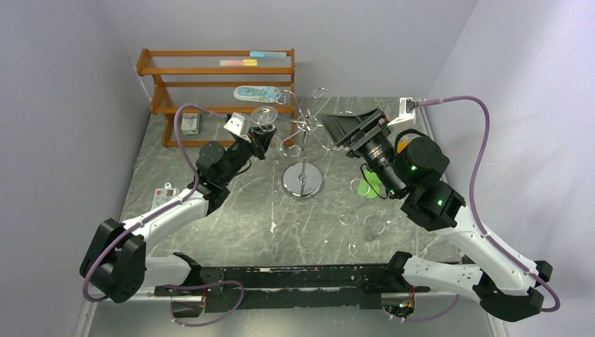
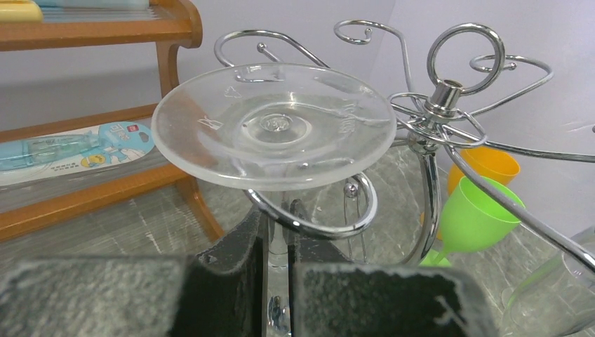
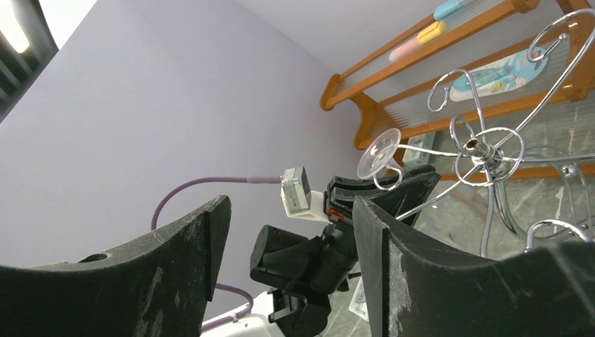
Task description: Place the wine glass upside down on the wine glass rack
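1. Top external view:
   - The left gripper (image 1: 259,142) is clamped on the stem of the wine glass (image 1: 264,116), which is inverted with its foot uppermost.
   - The glass is at the left-hand arms of the wine glass rack (image 1: 303,180).
   - The right gripper (image 1: 349,130) is at the rack's right side with its jaws spread, holding nothing.
   - The wooden shelf (image 1: 210,70) stands near behind the glass.
   - Count: one rack, one held glass, and at least three clear glasses (image 1: 374,225) on the table to the right of the rack base.

2. Left wrist view:
   - The stem runs up between both fingers (image 2: 231,281).
   - One curled rack arm loops round the stem just beneath the foot. Contact cannot be confirmed.
   - The rack pole is close on the right.
   - Beyond the pole are one green glass (image 2: 477,214) and one orange glass (image 2: 491,165).

3. Right wrist view:
   - The fingers (image 3: 175,274) are wide apart and empty.
   - The glass foot sits on the far side of the rack hub.
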Robot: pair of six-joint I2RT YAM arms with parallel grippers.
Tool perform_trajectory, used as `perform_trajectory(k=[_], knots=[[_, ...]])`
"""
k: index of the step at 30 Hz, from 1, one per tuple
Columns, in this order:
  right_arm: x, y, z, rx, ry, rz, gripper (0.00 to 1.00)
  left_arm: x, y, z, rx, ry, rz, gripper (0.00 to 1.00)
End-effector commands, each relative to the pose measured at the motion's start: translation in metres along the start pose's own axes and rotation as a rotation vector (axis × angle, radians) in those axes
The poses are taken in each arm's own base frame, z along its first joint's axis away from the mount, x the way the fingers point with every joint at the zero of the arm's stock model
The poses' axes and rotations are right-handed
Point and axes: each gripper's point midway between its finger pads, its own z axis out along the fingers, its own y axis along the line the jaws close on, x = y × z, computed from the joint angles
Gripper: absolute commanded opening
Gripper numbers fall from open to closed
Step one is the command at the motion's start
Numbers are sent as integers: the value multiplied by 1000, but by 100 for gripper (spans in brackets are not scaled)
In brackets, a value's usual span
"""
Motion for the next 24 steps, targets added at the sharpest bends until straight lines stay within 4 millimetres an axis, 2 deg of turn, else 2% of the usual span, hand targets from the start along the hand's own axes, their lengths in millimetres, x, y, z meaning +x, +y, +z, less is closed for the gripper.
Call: perform_trajectory(k=[1,4,8,14,18,24], knots=[[1,-5,-2,9,-4,9,68,-34,-8,-2,24,-120,31,5],[1,-5,-2,9,-3,9,68,-34,-14,-3,59,-123,49,5],[1,-7,-2,13,-4,8,68,-31,-8,-7,26,-127,48,5],[7,-8,1,14,14,7,68,-35,-9,-14,36,-168,51,5],[8,-9,1,17,14,7,68,-34,-24,-20,121,-166,99,5],[15,-24,12,118,53,-94,66,-15,-42,-23,254,-66,192,5]])
